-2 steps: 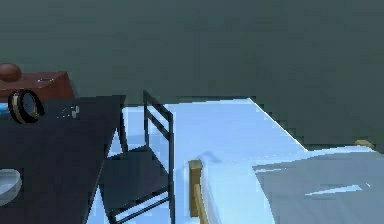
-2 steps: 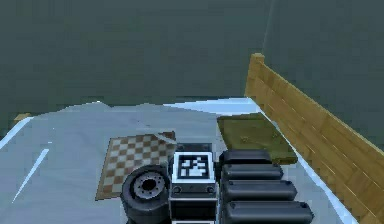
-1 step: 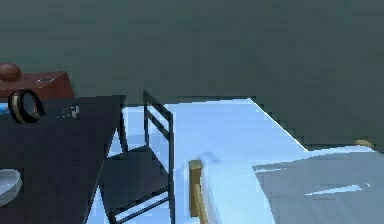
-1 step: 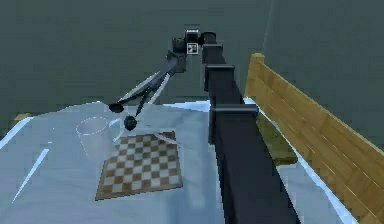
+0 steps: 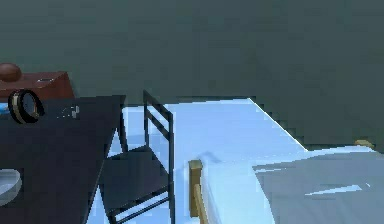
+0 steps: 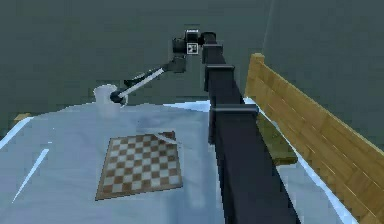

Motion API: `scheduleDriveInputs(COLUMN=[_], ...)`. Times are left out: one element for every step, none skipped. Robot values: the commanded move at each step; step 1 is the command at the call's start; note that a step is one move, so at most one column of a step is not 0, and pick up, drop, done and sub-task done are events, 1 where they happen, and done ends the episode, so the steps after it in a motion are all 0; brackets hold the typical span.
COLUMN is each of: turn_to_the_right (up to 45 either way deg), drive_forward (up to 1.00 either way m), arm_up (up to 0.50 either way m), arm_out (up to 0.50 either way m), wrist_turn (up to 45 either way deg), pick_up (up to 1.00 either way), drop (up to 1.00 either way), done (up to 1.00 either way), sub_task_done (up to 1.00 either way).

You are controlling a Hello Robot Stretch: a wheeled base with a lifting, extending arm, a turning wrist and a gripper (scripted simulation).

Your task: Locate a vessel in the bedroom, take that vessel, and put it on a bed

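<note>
In the arm side view the dark arm (image 6: 235,130) rises from the bottom edge over a bed (image 6: 60,140) with a pale blue cover. From its far end the gripper (image 6: 120,97) reaches toward the view's left. A small pale, glassy blob (image 6: 102,94) sits right at the fingers, at the bed's far edge. I cannot tell whether the gripper holds it or whether it rests on the cover. In the forward view the same bed (image 5: 235,135) lies at the centre and right.
In the arm side view a checkered board (image 6: 140,165) lies on the bed near the arm, and a wooden headboard (image 6: 305,125) runs along the right. The forward view has a dark table (image 5: 50,150) with a black ring-shaped thing (image 5: 27,105) and a bowl (image 5: 8,183), plus a dark chair (image 5: 145,165).
</note>
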Motion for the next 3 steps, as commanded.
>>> scheduleDriveInputs(turn_to_the_right=[0.0,0.0,0.0], drive_forward=[0.00,0.00,0.00], arm_up=[0.00,0.00,-0.26], arm_out=[0.00,0.00,0.00], wrist_turn=[45.0,18.0,0.0], pick_up=[0.00,0.00,0.00], drop=[0.00,0.00,0.00], done=[0.00,0.00,0.00], sub_task_done=[0.00,0.00,0.00])
